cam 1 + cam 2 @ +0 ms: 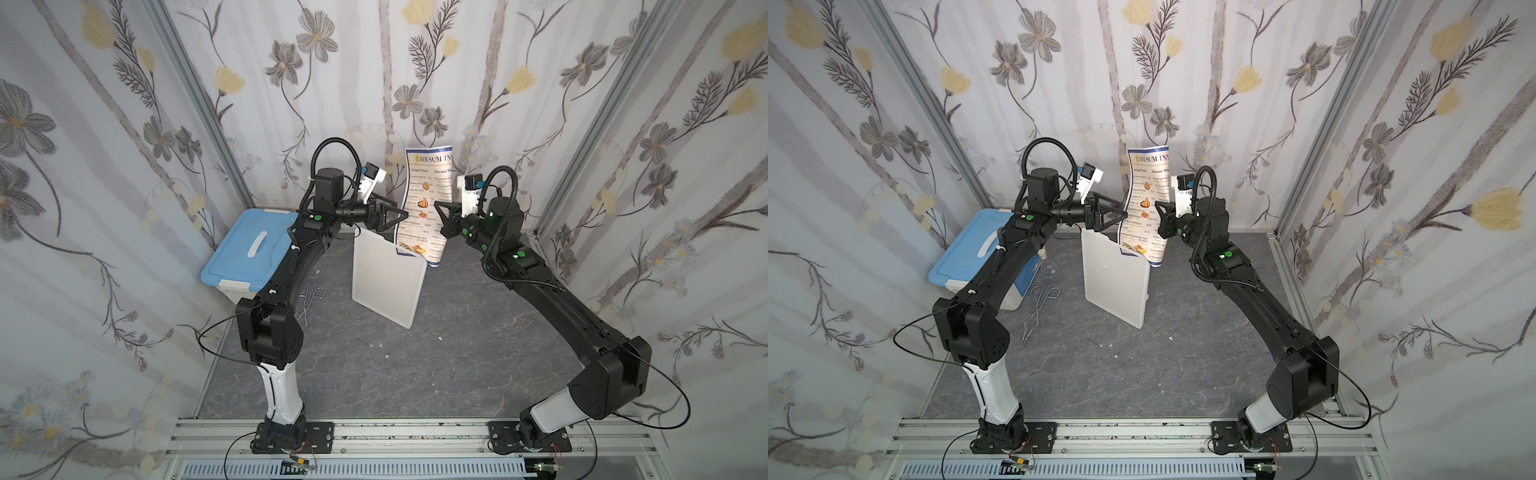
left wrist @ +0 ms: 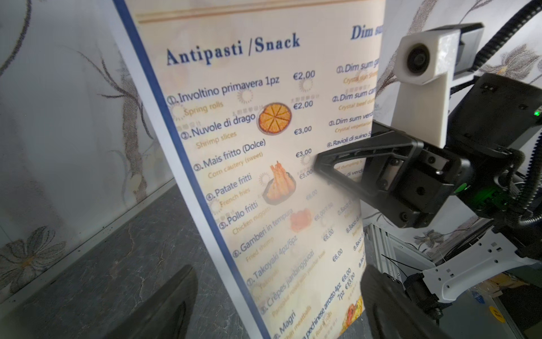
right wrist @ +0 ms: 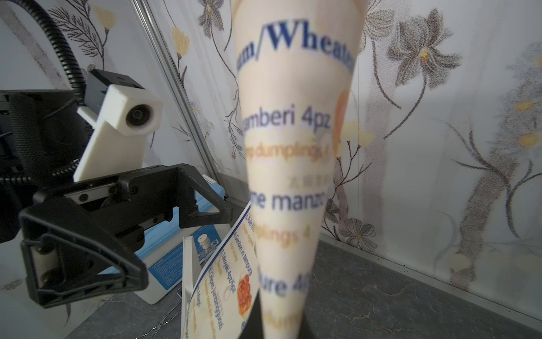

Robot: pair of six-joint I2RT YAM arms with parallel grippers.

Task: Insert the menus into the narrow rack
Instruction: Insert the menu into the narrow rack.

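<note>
Top views, both: the menu [image 1: 419, 195] stands upright and bowed at twelve o'clock of the rack [image 1: 386, 286], its lower edge at the rack's mouth. The right gripper [image 1: 439, 207], at the menu's three o'clock, has its fingers pressed together, pinching the side edge. The left gripper [image 1: 397, 216], at nine o'clock, has its fingers spread astride the opposite edge, not clamped. Step in hand, as judged: feeding the menu into the slot. One lower corner seems to sit inside the mouth, though the overhead angle leaves this uncertain; the other overhangs the rack's three o'clock edge. The next move calls for squaring the menu over the slot, flattening its bow, then lowering.
</note>
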